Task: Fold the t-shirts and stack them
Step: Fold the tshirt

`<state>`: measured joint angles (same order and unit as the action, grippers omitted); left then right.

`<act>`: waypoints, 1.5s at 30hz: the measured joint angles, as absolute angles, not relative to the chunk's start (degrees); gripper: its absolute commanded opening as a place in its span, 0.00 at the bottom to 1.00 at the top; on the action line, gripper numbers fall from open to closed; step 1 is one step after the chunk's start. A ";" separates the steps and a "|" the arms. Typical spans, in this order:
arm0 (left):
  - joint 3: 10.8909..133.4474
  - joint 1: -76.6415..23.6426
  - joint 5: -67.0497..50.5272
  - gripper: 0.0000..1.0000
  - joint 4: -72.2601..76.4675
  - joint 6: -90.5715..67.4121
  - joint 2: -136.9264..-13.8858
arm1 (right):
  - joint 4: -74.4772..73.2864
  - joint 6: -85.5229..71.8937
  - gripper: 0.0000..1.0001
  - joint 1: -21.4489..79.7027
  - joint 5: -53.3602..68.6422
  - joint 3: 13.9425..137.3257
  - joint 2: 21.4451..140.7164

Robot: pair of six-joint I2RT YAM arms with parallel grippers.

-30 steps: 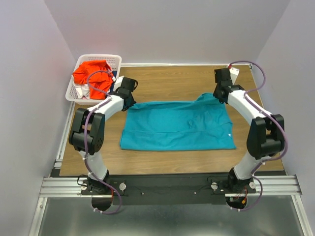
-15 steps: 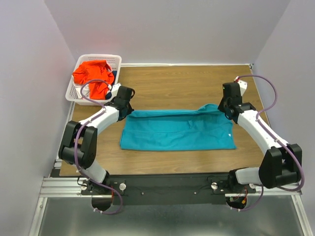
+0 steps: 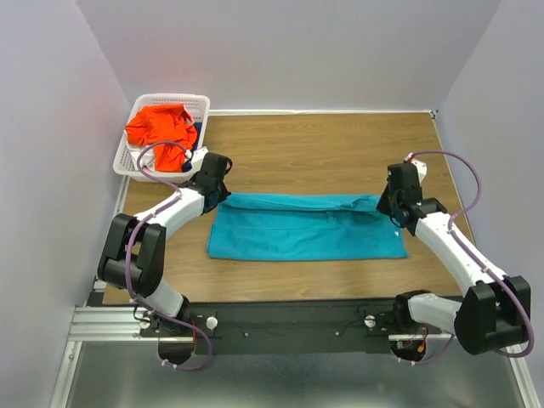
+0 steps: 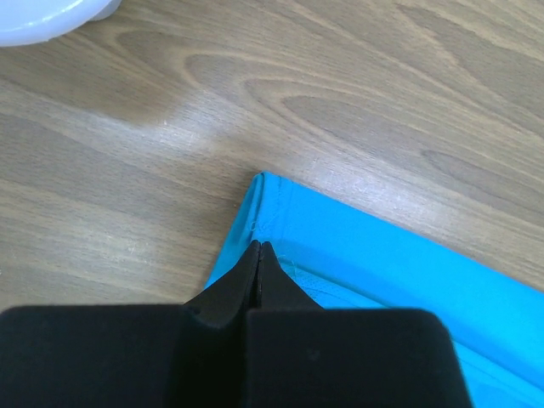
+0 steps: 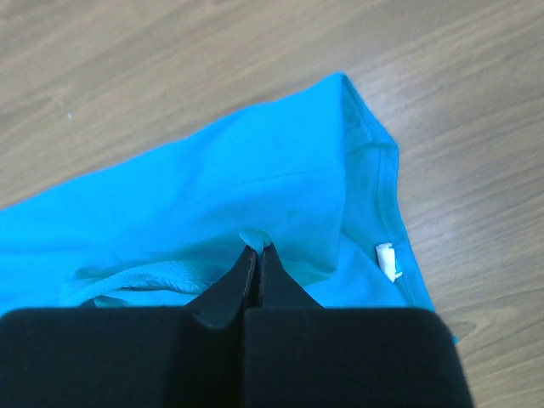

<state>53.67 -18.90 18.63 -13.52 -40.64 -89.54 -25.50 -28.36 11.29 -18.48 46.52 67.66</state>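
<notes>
**Pinching the teal shirt (image 3: 306,229)**

Flat across the middle of the desk (image 3: 297,144). Gripped at its far left corner by the left gripper (image 4: 258,251), far right by the right gripper (image 5: 255,253), jaws squeezed tight on cloth. Orange shirt (image 3: 157,126) in white basket (image 3: 124,155), far left corner.

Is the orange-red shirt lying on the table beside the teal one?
No, the orange-red shirt sits inside the white basket at the far left, apart from the teal shirt.
</notes>
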 measured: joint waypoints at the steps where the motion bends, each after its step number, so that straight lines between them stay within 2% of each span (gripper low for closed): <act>1: 53.45 -18.90 18.65 0.00 -13.39 -40.66 -89.54 | -25.80 -28.53 0.01 11.31 -18.02 45.82 67.31; 4: 53.10 -18.90 18.76 0.00 -13.32 -40.77 -89.54 | -26.06 -28.71 0.04 11.44 -16.80 43.92 67.09; 6: 52.86 -18.90 18.83 0.00 -13.28 -40.82 -89.54 | -26.20 -28.75 0.11 11.57 -16.05 42.52 67.09; 8: 52.58 -18.90 18.87 0.09 -13.26 -41.01 -89.54 | -26.48 -29.15 0.15 11.64 -14.85 40.84 67.07; 10: 52.18 -18.90 19.14 0.21 -13.23 -41.32 -89.54 | -26.74 -29.74 0.25 11.68 -13.45 39.48 66.96; 11: 51.94 -18.90 19.40 0.22 -13.23 -41.54 -89.54 | -27.09 -30.22 0.25 11.68 -12.29 38.76 66.67; 13: 51.59 -18.90 19.86 0.30 -13.39 -41.93 -89.47 | -28.01 -31.11 0.32 11.68 -10.31 37.45 65.54; 14: 51.48 -18.90 20.03 0.32 -13.45 -42.00 -89.36 | -28.56 -31.51 0.40 11.68 -9.43 36.86 64.82; 15: 51.31 -18.90 20.38 0.37 -13.54 -42.26 -89.10 | -29.30 -32.34 0.68 11.68 -8.01 36.16 63.59; 16: 51.11 -18.90 20.58 0.40 -13.69 -42.52 -88.60 | -29.85 -32.71 0.81 11.68 -7.01 35.66 62.46; 17: 50.89 -18.90 20.88 0.46 -14.11 -42.76 -87.88 | -30.24 -33.23 0.82 11.68 -5.61 35.14 61.10; 18: 50.74 -18.90 21.23 0.61 -14.61 -42.89 -87.20 | -30.59 -33.47 0.96 11.68 -4.47 34.83 59.90; 19: 50.70 -18.90 21.74 0.69 -15.44 -43.35 -86.26 | -30.94 -33.91 1.00 11.68 -2.85 34.68 58.37; 20: 50.70 -18.90 22.13 0.76 -15.94 -43.53 -85.69 | -31.09 -34.00 1.00 11.70 -1.89 34.65 57.63; 21: 50.70 -18.90 22.50 0.88 -16.51 -43.79 -84.73 | -31.11 -34.13 1.00 11.70 -1.23 34.68 56.95; 24: 50.78 -18.90 22.76 0.95 -17.58 -44.23 -82.61 | -31.38 -34.28 1.00 11.75 0.58 35.35 56.29; 31: 53.06 -21.37 20.56 0.97 -16.71 -43.33 -82.41 | -29.63 -34.76 1.00 11.92 1.65 40.27 62.74; 37: 56.60 -24.99 17.63 0.98 -12.86 -41.76 -89.93 | -27.11 -36.75 1.00 11.92 -0.64 40.95 72.53; 45: 53.23 -26.02 14.22 0.98 -10.96 -41.01 -94.43 | -23.18 -38.54 1.00 11.11 -2.79 44.56 84.09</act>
<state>53.23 -26.02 14.22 -10.96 -41.01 -94.43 -23.18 -38.54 11.11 -2.79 44.56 84.09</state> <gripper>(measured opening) 0.975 0.997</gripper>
